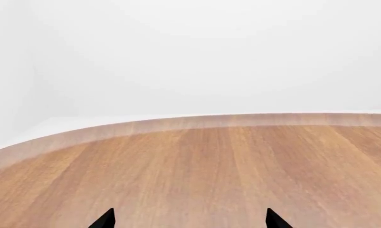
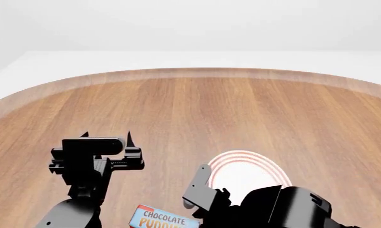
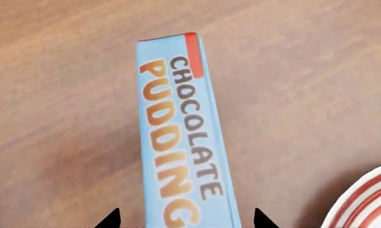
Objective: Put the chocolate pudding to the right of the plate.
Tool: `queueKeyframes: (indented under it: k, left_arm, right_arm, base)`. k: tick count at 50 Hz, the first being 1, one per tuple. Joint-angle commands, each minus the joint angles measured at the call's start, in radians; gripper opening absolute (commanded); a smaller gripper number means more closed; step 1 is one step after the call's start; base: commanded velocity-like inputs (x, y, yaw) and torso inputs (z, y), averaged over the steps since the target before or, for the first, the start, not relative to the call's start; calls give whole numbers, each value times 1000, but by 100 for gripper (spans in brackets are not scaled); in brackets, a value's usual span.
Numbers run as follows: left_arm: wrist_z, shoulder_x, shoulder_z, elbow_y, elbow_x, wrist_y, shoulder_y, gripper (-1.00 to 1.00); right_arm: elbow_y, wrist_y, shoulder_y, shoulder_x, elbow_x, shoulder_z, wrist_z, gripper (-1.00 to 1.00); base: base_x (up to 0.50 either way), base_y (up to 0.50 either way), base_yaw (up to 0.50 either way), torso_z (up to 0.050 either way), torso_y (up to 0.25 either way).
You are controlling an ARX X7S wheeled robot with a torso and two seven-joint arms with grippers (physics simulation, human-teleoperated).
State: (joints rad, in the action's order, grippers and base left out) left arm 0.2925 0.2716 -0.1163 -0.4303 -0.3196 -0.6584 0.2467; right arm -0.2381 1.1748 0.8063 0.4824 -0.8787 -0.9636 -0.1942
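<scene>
Pudding carton [image 3: 181, 137] beside plate rim [image 3: 361, 199]

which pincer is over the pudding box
The right pincer: its tips straddle the chocolate pudding beside the plate. The left pincer sees only bare table.

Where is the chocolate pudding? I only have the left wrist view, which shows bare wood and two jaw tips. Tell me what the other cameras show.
Observer: The chocolate pudding sits right under the right gripper. In the right wrist view its blue printed face runs between the jaw tips.
Operator: Give me the plate's position relative to it.
Observer: In the head view the plate is to the right of the carton, so the pudding is on the plate's left side.
Operator: Report the right jaws.
Observer: They are open, with one tip on each side of the carton and a gap showing on both sides.
</scene>
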Motion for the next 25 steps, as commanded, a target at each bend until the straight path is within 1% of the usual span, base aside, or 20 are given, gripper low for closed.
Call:
queueKeyframes:
  k: [1, 8, 25]
  left_arm:
    - [5, 3, -2, -2, -3, 3, -3, 100]
    - [5, 4, -5, 5, -5, 9, 0, 100]
    - [11, 10, -6, 8, -13, 13, 1, 100]
  right_arm:
    - [36, -21, -7, -9, 20, -30, -19, 100]
    - [77, -59, -26, -16, 52, -65, -41, 100]
    - [112, -63, -30, -19, 73, -89, -35, 100]
  base:
    - [0, 0, 0, 0, 0]
    - [0, 0, 0, 0, 0]
    - [0, 0, 0, 0, 0]
